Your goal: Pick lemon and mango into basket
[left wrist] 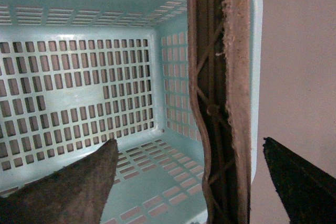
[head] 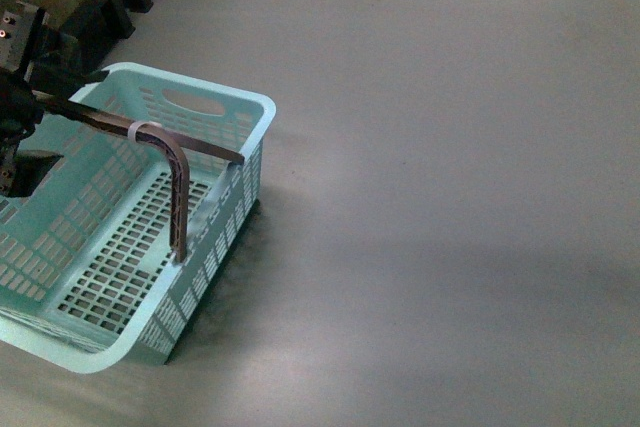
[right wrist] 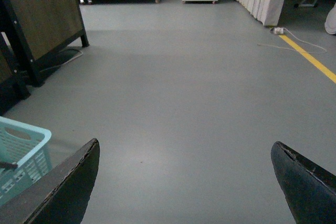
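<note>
**Fruit unseen, both grippers empty**

The left gripper (left wrist: 189,141) gaped wide astride the handle (left wrist: 212,77) of the basket (head: 255,112), which sat empty at 9 o'clock in front. The right gripper (right wrist: 185,143), equally wide, faced bare floor (right wrist: 184,77). Neither lemon nor mango showed, so the nearer arm was undecidable.

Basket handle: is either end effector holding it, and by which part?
Nothing is held. The left end effector straddles the brown handle with its fingers open and a gap on each side. The right end effector is open over the floor.
</note>
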{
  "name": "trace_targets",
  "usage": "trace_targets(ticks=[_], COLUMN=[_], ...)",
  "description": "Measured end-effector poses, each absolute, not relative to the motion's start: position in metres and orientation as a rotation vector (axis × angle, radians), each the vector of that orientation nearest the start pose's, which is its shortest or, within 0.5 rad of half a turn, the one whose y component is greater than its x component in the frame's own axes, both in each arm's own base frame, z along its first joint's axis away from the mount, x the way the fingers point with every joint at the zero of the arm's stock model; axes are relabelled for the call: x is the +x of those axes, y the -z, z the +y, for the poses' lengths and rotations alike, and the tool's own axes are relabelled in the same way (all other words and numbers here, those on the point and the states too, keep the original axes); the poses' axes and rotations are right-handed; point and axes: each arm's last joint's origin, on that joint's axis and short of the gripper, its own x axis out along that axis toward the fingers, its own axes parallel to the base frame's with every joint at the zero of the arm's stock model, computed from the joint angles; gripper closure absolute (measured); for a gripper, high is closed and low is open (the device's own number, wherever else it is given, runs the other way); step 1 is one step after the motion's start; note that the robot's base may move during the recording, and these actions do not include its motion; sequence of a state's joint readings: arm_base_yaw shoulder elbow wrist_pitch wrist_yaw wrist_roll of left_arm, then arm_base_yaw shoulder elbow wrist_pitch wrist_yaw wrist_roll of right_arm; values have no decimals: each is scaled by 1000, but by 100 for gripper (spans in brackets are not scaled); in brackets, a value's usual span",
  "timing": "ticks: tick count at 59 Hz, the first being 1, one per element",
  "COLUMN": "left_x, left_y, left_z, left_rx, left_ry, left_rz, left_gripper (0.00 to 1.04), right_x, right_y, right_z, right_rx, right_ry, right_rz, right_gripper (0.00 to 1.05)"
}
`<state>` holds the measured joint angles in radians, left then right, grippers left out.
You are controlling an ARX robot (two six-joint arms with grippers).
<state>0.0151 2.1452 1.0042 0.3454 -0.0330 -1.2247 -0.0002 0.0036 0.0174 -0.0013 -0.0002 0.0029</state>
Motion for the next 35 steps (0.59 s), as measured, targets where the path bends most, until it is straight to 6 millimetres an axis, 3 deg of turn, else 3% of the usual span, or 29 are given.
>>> trace_targets(ticks=[14, 27, 35], left_x=[408, 412, 411], left_y=[-52, -49, -50], left_z=[-4, -12, -13], left_rx=[-1143, -1151, -1178], left_ry=[-530, -556, -575], left_rz=[669, 706, 707], left_gripper=[62, 94, 99], right_x=[97, 97, 97], right_y=[-169, -169, -169], right_z=[0, 0, 0], right_rx=[3, 3, 3], right_ry=[0, 0, 0], right_rz=[-12, -12, -12], right_gripper=[9, 9, 9])
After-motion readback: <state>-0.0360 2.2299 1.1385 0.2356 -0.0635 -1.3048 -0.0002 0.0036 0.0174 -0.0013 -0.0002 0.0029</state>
